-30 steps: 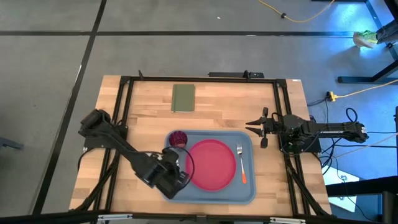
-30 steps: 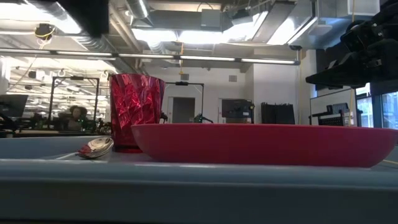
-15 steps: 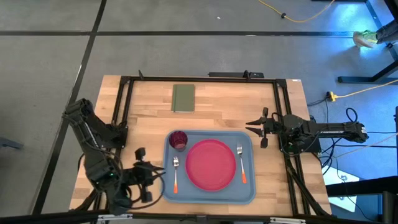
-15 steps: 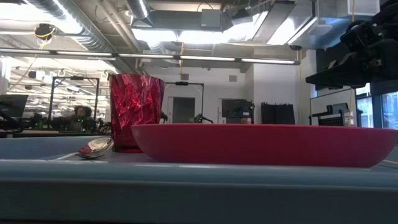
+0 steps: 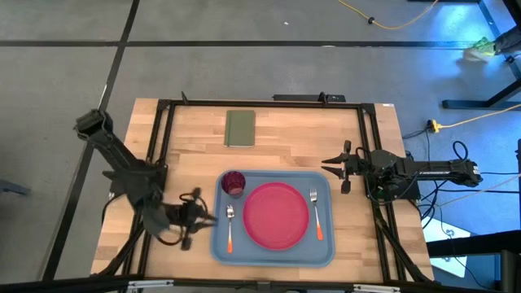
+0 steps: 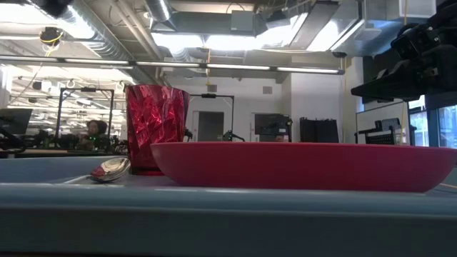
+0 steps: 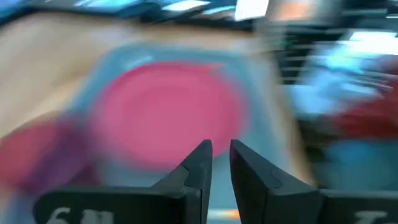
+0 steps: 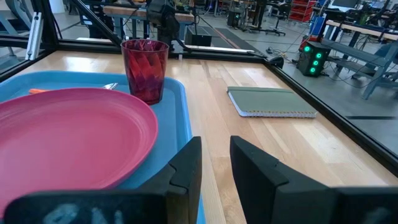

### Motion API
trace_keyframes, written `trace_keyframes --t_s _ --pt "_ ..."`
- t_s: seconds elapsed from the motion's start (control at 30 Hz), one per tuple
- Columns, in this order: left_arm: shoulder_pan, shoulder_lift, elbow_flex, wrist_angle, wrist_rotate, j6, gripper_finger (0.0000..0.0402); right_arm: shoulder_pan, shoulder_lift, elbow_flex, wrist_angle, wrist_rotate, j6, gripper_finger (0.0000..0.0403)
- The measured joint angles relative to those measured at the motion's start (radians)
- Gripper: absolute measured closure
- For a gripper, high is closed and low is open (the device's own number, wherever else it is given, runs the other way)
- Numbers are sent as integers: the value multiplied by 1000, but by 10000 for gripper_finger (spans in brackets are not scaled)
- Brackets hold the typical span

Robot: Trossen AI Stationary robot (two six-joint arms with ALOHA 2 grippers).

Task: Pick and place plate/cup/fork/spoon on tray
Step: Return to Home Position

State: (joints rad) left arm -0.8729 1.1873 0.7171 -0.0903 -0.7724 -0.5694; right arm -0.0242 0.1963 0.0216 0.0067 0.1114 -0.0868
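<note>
Your round pink plate sits mid-tray, faceted red cup and spoon on its left, fork on its right. Left gripper and right gripper hold nothing, jaws narrowly parted.

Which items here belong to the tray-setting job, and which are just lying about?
Job items:
plate
cup
fork
spoon
tray, holding all four

Lying about:
olive-green pad, on the table beyond the tray
</note>
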Motion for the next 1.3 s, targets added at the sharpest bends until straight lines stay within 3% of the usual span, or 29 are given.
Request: trace_keyframes --t_s 0.07,0.13,0.2,0.33,0.53,0.63,0.77,1.03,1.3 --pt "49 -61 -93 258 251 282 351 0 0 0 0 0 0 313" --pt "110 -128 -175 416 541 483 351 0 0 0 0 0 0 313" --pt "172 -200 -252 454 657 506 351 0 0 0 0 0 0 313" --pt "279 -358 -414 465 627 388 351 0 0 0 0 0 0 313" --pt "411 -513 -593 721 916 524 351 0 0 0 0 0 0 313" --pt "469 -579 -648 723 941 516 351 0 0 0 0 0 0 313" --pt "533 -622 -696 753 961 496 351 0 0 0 0 0 0 313" --pt "658 -637 -710 757 1098 493 351 0 0 0 0 0 0 313" --pt "779 -647 -710 675 1126 415 351 0 0 0 0 0 0 313"
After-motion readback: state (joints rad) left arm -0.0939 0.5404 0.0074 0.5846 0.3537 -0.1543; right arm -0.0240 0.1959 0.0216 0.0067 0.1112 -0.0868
